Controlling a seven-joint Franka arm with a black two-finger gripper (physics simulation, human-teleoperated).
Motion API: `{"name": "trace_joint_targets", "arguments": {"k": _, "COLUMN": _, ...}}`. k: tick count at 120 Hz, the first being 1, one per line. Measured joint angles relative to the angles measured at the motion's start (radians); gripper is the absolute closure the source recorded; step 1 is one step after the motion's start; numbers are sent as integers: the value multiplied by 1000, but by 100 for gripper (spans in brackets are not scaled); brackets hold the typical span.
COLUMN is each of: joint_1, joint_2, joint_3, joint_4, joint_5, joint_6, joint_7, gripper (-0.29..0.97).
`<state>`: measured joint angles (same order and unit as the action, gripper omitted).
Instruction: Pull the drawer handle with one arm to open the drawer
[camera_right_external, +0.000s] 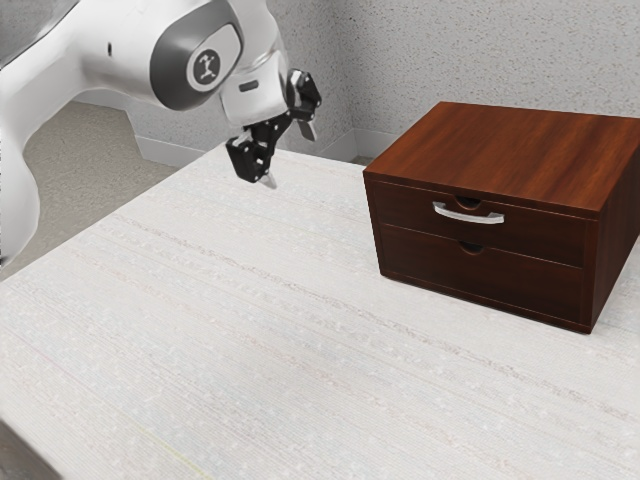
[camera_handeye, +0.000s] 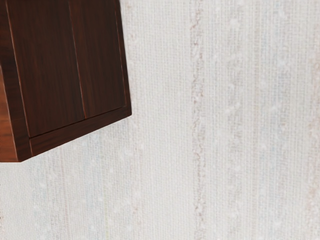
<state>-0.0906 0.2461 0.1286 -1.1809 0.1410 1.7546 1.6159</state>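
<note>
Hanging above the bench (camera_right_external: 250, 330), the hand (camera_right_external: 289, 156) is empty, and its two fingers stand clearly apart with nothing between them. The arm comes in from the exterior view's left, and the hand points down toward the far part of the bench.

The wooden cabinet (camera_right_external: 520, 150) stands on the bench at the exterior view's right, well apart from the hand. It has two drawers, one over the other, and both look closed, with their fronts flush with the frame. The upper drawer (camera_right_external: 540, 232) carries the silver handle (camera_right_external: 467, 212). The lower drawer (camera_right_external: 520, 280) shows only a small notch at its top edge.

What matters for the coming move is this: the handle lies to the exterior view's right of the hand and lower than it, on the front face of the cabinet. Its long axis runs level, along the drawer front. In my judgement, the hand must travel to that side, sink to the height of the upper drawer, and turn so that the fingers can close across the thin bar. The pull would then go straight out from the front. In the wrist view the cabinet is off to one side of the hand, not under it.
</note>
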Motion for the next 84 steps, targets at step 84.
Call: {"name": "trace_joint_targets", "arguments": {"k": 84, "joint_1": -31, "joint_2": 41, "joint_3": -53, "joint_4": -39, "joint_5": 66, "joint_6": 142, "joint_7": 68, "gripper": 20}}
